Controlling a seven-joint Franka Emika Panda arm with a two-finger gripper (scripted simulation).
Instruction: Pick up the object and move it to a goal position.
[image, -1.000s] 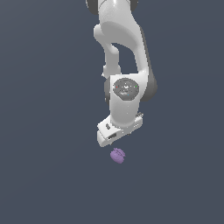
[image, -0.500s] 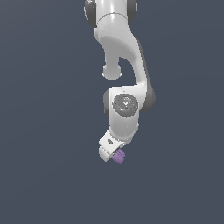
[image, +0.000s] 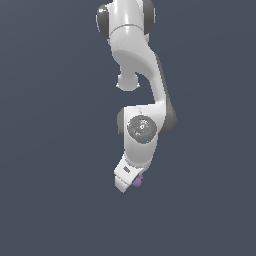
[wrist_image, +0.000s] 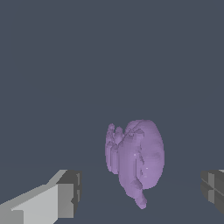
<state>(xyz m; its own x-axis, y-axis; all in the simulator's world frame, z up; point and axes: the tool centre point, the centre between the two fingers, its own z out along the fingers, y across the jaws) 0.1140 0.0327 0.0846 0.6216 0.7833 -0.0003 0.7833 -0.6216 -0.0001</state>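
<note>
The hand (image: 129, 183) is at the low end of the white arm (image: 136, 55), and it points down. In the wrist view its two fingers stand far apart. One finger (wrist_image: 65, 194) is light grey with a darker tip. Only the dark tip of the other finger (wrist_image: 213, 187) shows at the edge of the picture. The hand is wide open and has hold of nothing.

The purple blob (wrist_image: 136, 160) sits in the gap between the two fingers. It is lumpy and roundish, with a bumpy ridge on one side and a small pointed bit sticking out from one end. It does not touch either finger. There is bare grey space on both sides of it. It lies a bit nearer to the light grey finger than to the dark one.

In the exterior view most of the blob (image: 137, 181) hides behind the hand. Just a small purple bit peeks out on the exterior view's right side of the hand, near its low tip.

All around is a flat, dark grey-blue ground (image: 50, 150). The arm bends at a round grey joint (image: 142, 126) just above the hand.
</note>
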